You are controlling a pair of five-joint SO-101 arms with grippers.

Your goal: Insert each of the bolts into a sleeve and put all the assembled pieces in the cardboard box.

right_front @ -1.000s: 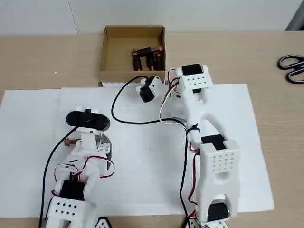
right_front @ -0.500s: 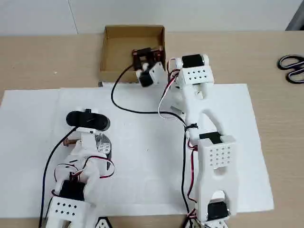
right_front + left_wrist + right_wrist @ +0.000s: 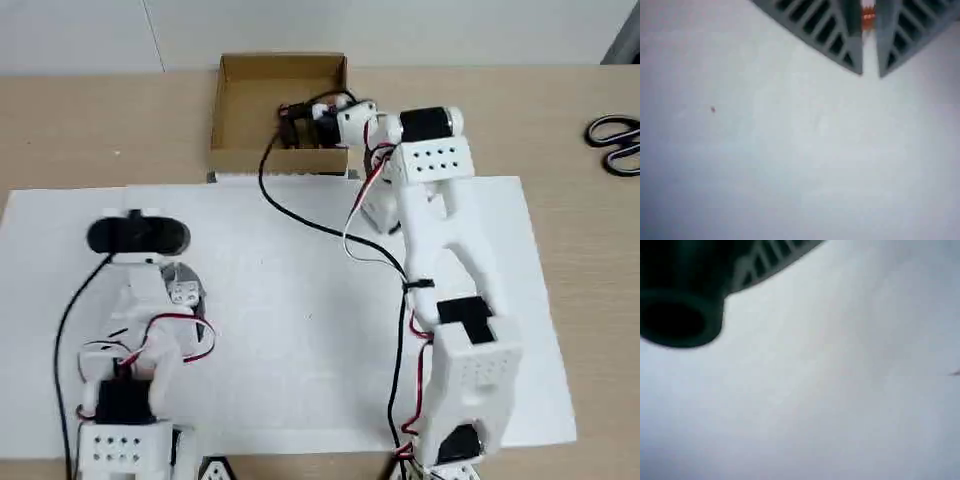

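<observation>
In the high view the cardboard box (image 3: 236,112) stands at the back of the table, and dark pieces with copper ends (image 3: 298,132) lie by its right wall. My right gripper (image 3: 305,115) hangs over the white paper in front of that side of the box. In the right wrist view a black sleeve (image 3: 681,305) with an open bore sits against a grey finger (image 3: 771,261). My left gripper (image 3: 178,288) is low over the white paper at the front left. Its fingertips (image 3: 855,60) stand almost together, with a copper bolt (image 3: 867,15) pinched between them.
A white paper sheet (image 3: 300,330) covers the table's middle and front. A black cable (image 3: 300,215) runs across it from the right arm's camera. Scissors (image 3: 615,135) lie at the far right edge. The left arm's black camera (image 3: 135,235) overhangs its gripper.
The right arm's camera swung from the paper's back edge to over the box's right side. The left arm shifted left, and the bolt end that showed beside it is now hidden.
</observation>
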